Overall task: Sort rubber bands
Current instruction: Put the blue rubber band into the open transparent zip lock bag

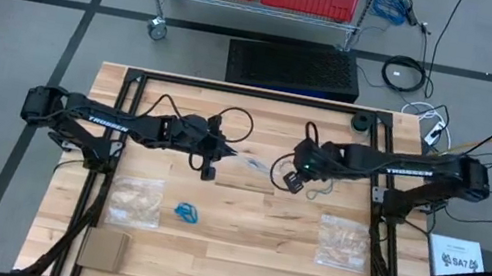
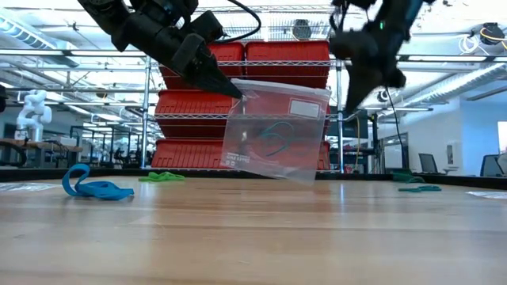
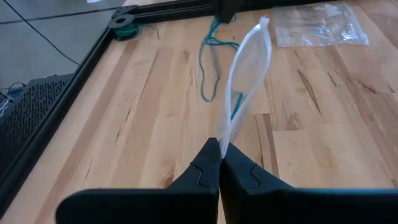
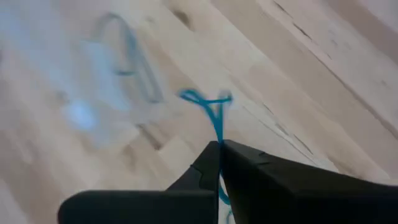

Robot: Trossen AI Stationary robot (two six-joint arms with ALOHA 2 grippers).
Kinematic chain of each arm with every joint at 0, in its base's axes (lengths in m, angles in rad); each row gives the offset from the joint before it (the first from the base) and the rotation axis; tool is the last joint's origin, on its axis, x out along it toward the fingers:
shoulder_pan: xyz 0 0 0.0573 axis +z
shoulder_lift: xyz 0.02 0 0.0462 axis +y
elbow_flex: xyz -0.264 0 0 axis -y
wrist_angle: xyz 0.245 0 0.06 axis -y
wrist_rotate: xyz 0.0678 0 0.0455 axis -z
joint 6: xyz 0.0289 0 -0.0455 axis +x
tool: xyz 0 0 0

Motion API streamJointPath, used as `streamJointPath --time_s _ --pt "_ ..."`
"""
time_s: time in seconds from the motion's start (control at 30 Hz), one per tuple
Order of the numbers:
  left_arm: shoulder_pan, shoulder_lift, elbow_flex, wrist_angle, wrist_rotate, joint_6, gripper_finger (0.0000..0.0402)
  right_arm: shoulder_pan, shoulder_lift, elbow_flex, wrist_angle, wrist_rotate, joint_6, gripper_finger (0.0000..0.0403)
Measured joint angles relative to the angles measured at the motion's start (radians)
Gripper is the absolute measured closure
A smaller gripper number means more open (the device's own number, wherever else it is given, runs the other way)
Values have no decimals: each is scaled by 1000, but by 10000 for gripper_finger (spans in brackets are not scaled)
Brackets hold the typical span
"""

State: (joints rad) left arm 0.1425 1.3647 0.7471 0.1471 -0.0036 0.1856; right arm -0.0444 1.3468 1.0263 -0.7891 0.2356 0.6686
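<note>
rubber bands point(image 4: 208, 106), thin teal loops, one in right hand point(image 4: 219, 146) clamped together; left hand point(image 3: 220, 149) clamped on clear bag point(image 3: 249, 74)

wooden table point(image 1: 235, 258) carries two clear bags point(image 1: 135, 202), blue rubber bands point(image 1: 187, 213), a cardboard piece point(image 1: 102, 250).

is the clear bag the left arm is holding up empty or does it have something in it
Not empty. The clear bag, pinched at its corner by the left end effector, hangs off the table with a teal rubber band showing through it.
</note>
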Motion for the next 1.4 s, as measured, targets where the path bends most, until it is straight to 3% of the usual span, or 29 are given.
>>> streamJointPath --time_s 0.4,0.9,1.13,1.4 --pt "0 0 0 0 0 1 401 110 -1 313 -115 109 -60 403" --pt "0 0 0 27 -2 -24 401 111 114 440 -66 126 -110 403" --pt "0 0 0 28 -65 -34 401 110 157 516 -54 130 -121 403" --pt "0 0 0 49 -71 -50 401 106 174 539 -43 134 -119 403"
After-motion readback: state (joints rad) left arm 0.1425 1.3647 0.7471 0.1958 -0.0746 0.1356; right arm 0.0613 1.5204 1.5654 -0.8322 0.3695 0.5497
